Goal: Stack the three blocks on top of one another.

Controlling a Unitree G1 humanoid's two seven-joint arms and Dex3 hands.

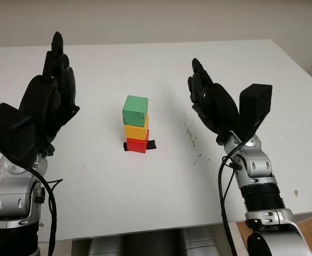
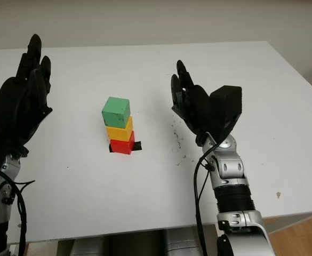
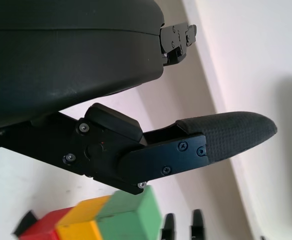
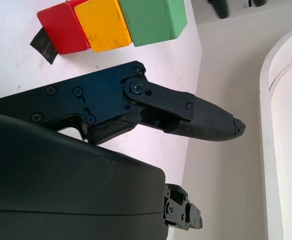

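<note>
Already your three blocks stand as one column near the middle of the worktop (image 1: 209, 64): red block (image 1: 137, 145) at the bottom, yellow block (image 1: 136, 128) on it, green block (image 1: 135, 110) on top. Red sits on a small piece of black tape (image 1: 151, 144) that sticks out on the side toward your right hand.

Key relation: the stack lies between your two hands, with clear worktop on both sides. Left hand (image 1: 52, 98) is raised on the stack's left, well apart from it, holding nothing, open. Right hand (image 1: 212, 101) is raised on the stack's right, also apart, holding nothing, open. Right looks a little nearer to the column than left, but neither touches any block.

Long axis of the stack is vertical. Green is turned slightly against yellow, so the faces don't line up squarely; yellow sits about flush on red. My read: stacking is done, and any next move for you is just keeping both hands away, pulling them back rather than inward. Risk as I judge it: a sideways brush from either hand would tip the column, green first.

Some dark specks (image 1: 190, 136) lie on the worktop between stack and right hand.

Brands, labels, writing: none readable on blocks, tape, hands or worktop.
</note>
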